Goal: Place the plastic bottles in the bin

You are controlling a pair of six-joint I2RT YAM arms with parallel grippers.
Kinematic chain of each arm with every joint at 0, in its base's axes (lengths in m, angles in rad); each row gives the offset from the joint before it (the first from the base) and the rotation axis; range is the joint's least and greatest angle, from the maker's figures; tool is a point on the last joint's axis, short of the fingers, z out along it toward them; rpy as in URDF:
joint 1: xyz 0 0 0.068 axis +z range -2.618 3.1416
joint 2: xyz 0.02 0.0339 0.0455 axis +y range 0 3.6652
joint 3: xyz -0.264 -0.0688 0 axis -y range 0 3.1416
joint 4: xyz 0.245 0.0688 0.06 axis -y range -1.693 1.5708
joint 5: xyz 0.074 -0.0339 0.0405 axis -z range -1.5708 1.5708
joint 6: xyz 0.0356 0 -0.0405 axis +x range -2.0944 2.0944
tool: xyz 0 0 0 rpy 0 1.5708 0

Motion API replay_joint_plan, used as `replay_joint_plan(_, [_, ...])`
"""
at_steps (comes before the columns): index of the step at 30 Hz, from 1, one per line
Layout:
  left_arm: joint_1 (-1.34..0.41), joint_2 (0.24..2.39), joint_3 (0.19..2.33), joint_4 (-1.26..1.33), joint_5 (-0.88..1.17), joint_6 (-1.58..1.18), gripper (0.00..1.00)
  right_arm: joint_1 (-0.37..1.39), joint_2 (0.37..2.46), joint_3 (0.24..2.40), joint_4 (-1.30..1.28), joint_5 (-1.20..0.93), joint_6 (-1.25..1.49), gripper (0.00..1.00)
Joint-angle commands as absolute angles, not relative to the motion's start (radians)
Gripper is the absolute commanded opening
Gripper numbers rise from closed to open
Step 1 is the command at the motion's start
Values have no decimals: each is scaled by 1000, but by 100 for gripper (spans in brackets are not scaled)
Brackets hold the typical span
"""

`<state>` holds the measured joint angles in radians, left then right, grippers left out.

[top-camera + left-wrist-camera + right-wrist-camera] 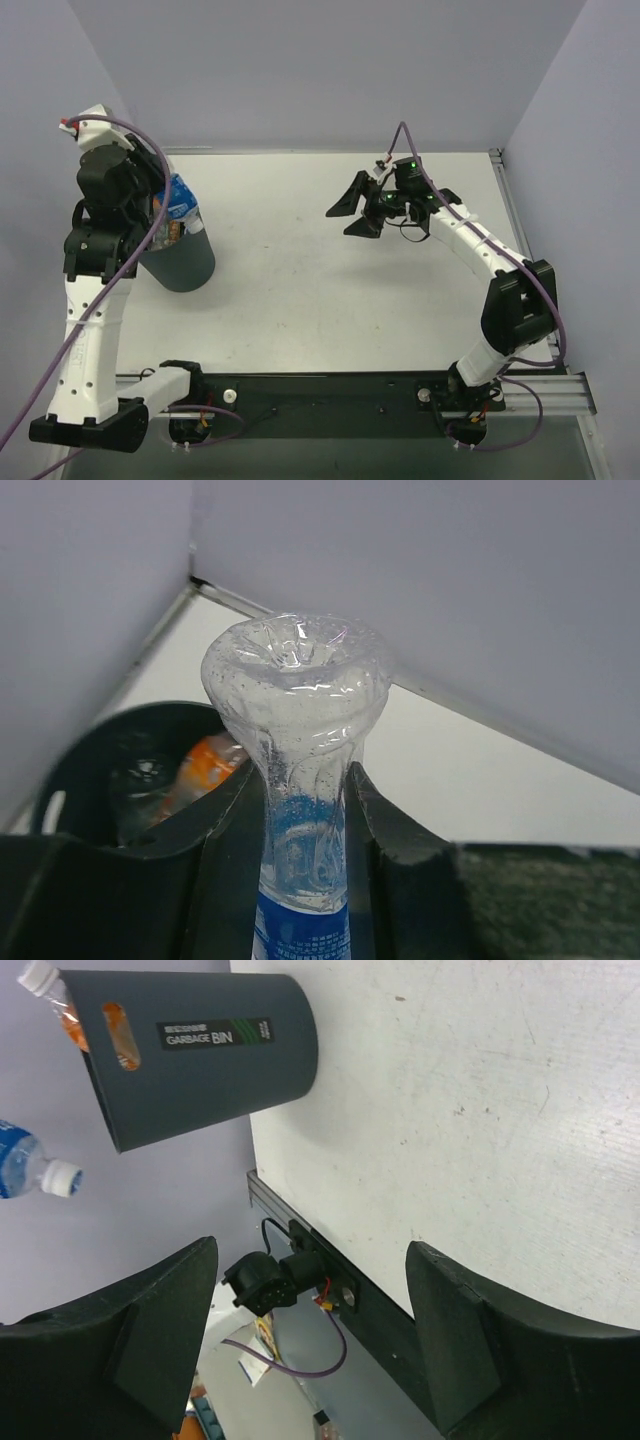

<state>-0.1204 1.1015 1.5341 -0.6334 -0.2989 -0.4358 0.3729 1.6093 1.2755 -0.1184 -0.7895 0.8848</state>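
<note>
From the overhead view, my left arm (100,230) gets in my way. Its wrist hangs over the left side of the bin (200,1050) and hides part of the rim. The bin stands on the white table (320,290) near the left wall. A purple cable (404,135) runs along each arm, and a black rail (330,390) crosses the near edge between the two bases.

I count one bin, two arms, and two bottles I am sure of. The blue-labelled bottle (300,710) is clenched in the left gripper (300,780). The two fingers pinch its clear body into a narrow waist, with the base pointing toward the wrist camera. The right wrist view shows it hanging cap-down, just above the bin's rim. The orange bottle (203,767) is already inside the bin, leaning on the wall, and its white cap pokes above the rim. There may be a third, clear bottle lying beside it, but the dark interior gives me only a glint, so I cannot say.

The right gripper (312,1260) is released, its jaws spread wide with nothing between them. It sits over the far middle of the table, well apart from the bin.

The bin's side label reads "GARBAGE BIN". The print on the bottle's blue label is too small to read.
</note>
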Motion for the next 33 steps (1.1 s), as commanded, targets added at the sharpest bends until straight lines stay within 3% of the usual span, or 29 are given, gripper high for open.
replay_joint_plan(1, [-104, 1115, 1566, -670, -620, -233, 12, 390, 1634, 1296, -169, -788, 838, 70])
replay_joint_plan(14, [-57, 1166, 1293, -240, -882, 92, 13, 399, 1618, 1250, -184, -778, 790, 70])
replay_joint_plan(21, [-34, 1246, 1270, -176, -851, 94, 16, 400, 1617, 1241, -184, -772, 778, 70])
replay_joint_plan(23, [-34, 1267, 1305, -240, -844, 37, 32, 400, 1617, 1243, -186, -770, 775, 70])
replay_joint_plan(25, [-34, 1269, 1336, -297, -842, -33, 58, 399, 1614, 1249, -187, -764, 772, 71])
replay_joint_plan(26, [-34, 1263, 1347, -349, -841, -50, 65, 399, 1615, 1250, -190, -765, 770, 71])
replay_joint_plan(29, [-34, 1249, 1383, -440, -847, -100, 82, 400, 1615, 1258, -198, -759, 762, 71])
replay_joint_plan(33, [-34, 1232, 1428, -523, -827, -136, 87, 399, 1623, 1264, -206, -756, 761, 71])
